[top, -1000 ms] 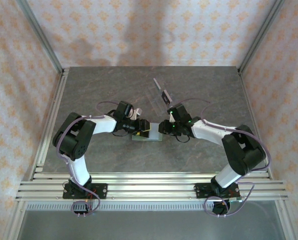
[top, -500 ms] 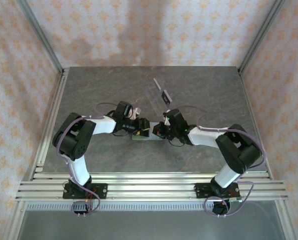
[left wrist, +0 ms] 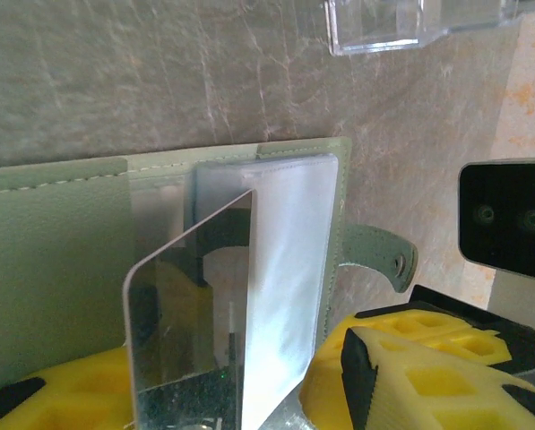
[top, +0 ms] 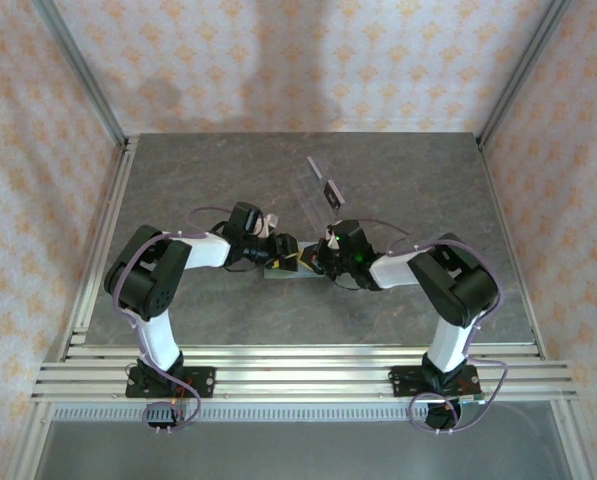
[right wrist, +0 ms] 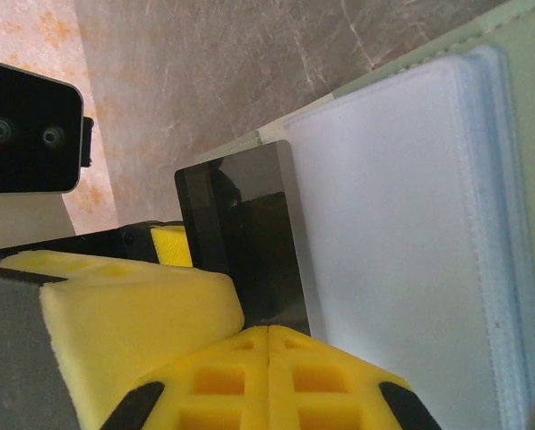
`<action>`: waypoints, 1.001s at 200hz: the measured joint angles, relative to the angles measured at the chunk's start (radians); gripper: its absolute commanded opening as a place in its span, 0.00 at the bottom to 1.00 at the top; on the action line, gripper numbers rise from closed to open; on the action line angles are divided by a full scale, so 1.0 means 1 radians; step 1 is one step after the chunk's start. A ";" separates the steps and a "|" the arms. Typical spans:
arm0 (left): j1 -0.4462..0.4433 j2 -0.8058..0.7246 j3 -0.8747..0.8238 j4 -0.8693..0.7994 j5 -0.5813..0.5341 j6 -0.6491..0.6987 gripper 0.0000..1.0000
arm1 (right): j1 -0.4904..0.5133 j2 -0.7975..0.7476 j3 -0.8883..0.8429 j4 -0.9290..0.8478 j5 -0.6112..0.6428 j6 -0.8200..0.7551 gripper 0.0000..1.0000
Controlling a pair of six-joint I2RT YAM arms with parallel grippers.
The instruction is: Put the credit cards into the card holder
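Sage-green leather, the folding card holder [left wrist: 52, 260] lies open on the grey stone-look surface [top: 198, 180] between the two arms. Its snap tab points toward the right arm and its pale translucent pockets [left wrist: 289, 260] are lifted. The left tool [left wrist: 195, 399] stands half spread and appears to clamp a dark glossy plastic credit card [left wrist: 186, 322] across its width. It holds the card tilted, with one long edge against the pocket stack. The right tool [right wrist: 267, 333] is clenched on nothing, its closed yellow tips right at the card's outer end. The step in hand looks like insertion: the card sits at a pocket mouth, not yet inside. The next move, I judge, calls for a straight nudge from the shut tips while the left tool loosens, keeping the edge in the slot. A clear plastic stand [top: 313, 185] sits farther back on the surface.
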 measured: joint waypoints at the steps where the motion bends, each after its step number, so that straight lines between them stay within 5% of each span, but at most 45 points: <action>1: 0.000 0.000 0.000 0.000 -0.001 0.000 0.51 | 0.000 0.002 0.000 0.003 0.000 0.000 0.00; 160: 0.034 -0.050 0.003 -0.114 -0.082 0.050 0.52 | 0.013 0.091 -0.004 0.097 0.010 -0.034 0.00; 200: 0.038 -0.050 0.023 -0.181 -0.113 0.090 0.41 | 0.012 0.091 -0.004 0.097 0.008 -0.038 0.00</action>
